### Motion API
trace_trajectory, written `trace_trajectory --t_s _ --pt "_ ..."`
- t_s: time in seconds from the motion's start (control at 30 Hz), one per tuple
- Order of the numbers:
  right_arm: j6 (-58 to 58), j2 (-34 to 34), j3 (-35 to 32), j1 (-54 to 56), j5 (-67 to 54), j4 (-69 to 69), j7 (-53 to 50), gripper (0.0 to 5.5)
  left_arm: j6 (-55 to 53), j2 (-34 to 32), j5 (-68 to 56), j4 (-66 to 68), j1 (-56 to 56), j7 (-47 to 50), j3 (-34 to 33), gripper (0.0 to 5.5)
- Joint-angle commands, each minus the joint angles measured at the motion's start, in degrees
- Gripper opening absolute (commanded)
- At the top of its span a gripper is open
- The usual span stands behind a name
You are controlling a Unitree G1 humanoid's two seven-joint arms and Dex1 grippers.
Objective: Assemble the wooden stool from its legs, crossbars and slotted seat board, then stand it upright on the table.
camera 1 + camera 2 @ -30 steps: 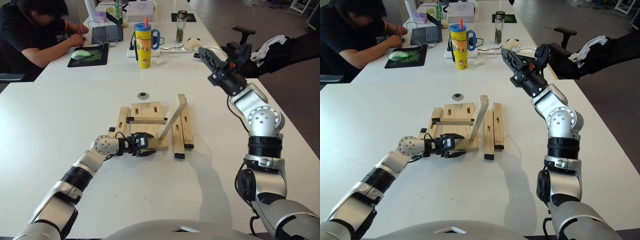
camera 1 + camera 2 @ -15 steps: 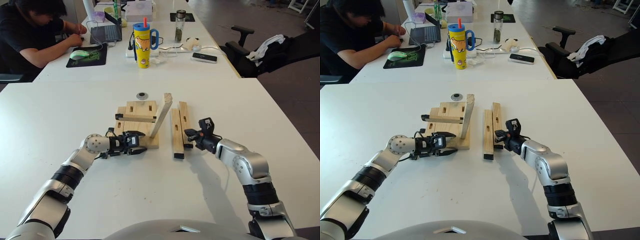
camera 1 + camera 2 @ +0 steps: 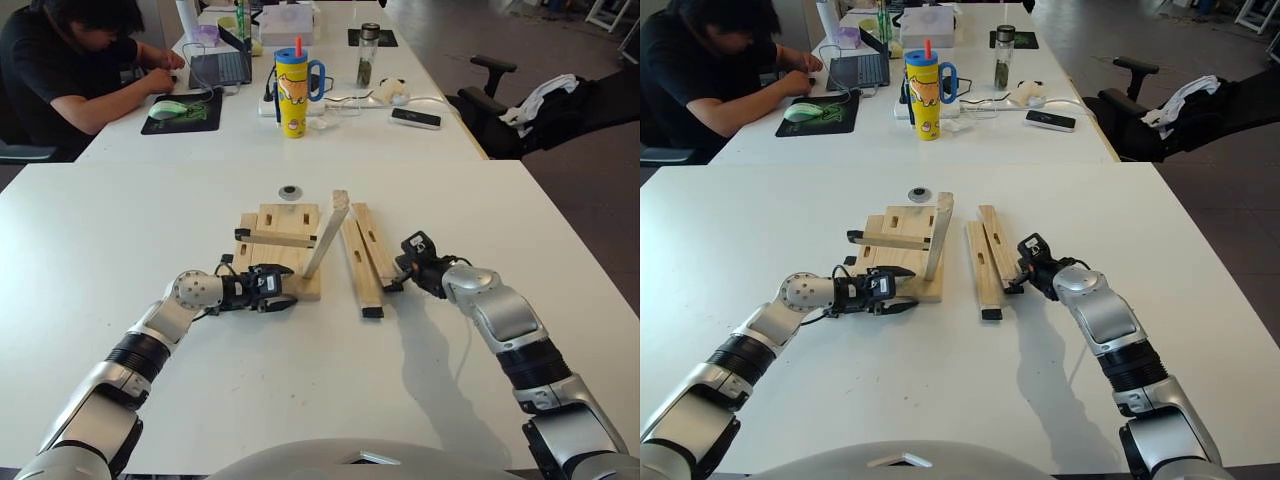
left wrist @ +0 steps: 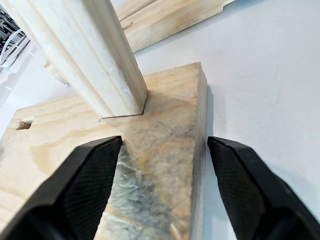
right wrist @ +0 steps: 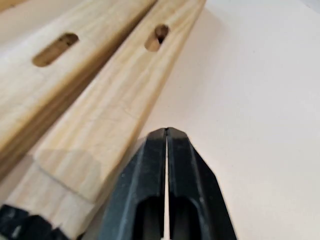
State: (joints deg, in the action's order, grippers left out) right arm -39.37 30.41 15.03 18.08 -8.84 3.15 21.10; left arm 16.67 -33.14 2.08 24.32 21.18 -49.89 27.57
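Right gripper [image 3: 400,277] now down beside loose legs [image 3: 358,265]

A yellow tumbler [image 3: 291,92], laptop [image 3: 220,68], phone [image 3: 414,118] and jar [image 3: 368,55] stand on the far table [image 3: 440,142].

The left arm [image 3: 140,350] stretches forward low and angles inward, its left gripper [image 3: 285,291] held level with the fingers [image 4: 90,175] partly open. The right arm [image 3: 515,335] reaches forward and inward with the elbow bent, its right gripper [image 3: 395,281] low and pointing inward, fingers pressed tight together.
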Motion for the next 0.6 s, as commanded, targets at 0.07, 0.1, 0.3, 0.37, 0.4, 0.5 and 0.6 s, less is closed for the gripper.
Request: trace_trajectory --t_s 0.07,0.1,0.3,0.37,0.4,0.5,0.6 --pt "2.7 -5.4 -4.5 -0.1 -3.6 -3.8 1.9 0.02 -11.8 2.8 1.1 1.4 -8.9 -4.8 4.5 3.18" --pt "2.0 -6.4 -5.7 -0.7 -4.7 -5.4 1.7 0.02 -13.0 3.2 0.4 0.8 -9.0 -5.0 4.4 3.18" --pt "-7.2 -10.6 -9.7 -3.2 -9.9 -12.6 -0.3 0.95 -17.7 5.3 -2.1 -2.0 -9.4 -5.1 4.7 3.18" --pt "-12.0 -11.3 -10.5 -4.2 -10.7 -15.3 -2.0 1.31 -18.8 5.7 -2.4 -2.8 -9.4 -5.1 4.8 3.18" --pt "-16.2 -11.7 -10.5 -4.8 -11.5 -16.8 -2.7 1.51 -19.2 5.6 -2.4 -3.3 -9.6 -4.9 4.9 3.18" --pt "-26.8 -14.9 -12.0 -7.2 -14.6 -21.7 -5.1 2.03 -20.2 4.5 -2.5 -5.7 -10.9 -4.4 4.2 3.18" --pt "-33.4 -15.8 -12.4 -8.6 -14.9 -24.8 -7.0 2.32 -21.3 3.1 -2.8 -8.0 -12.6 -3.3 3.0 3.18"
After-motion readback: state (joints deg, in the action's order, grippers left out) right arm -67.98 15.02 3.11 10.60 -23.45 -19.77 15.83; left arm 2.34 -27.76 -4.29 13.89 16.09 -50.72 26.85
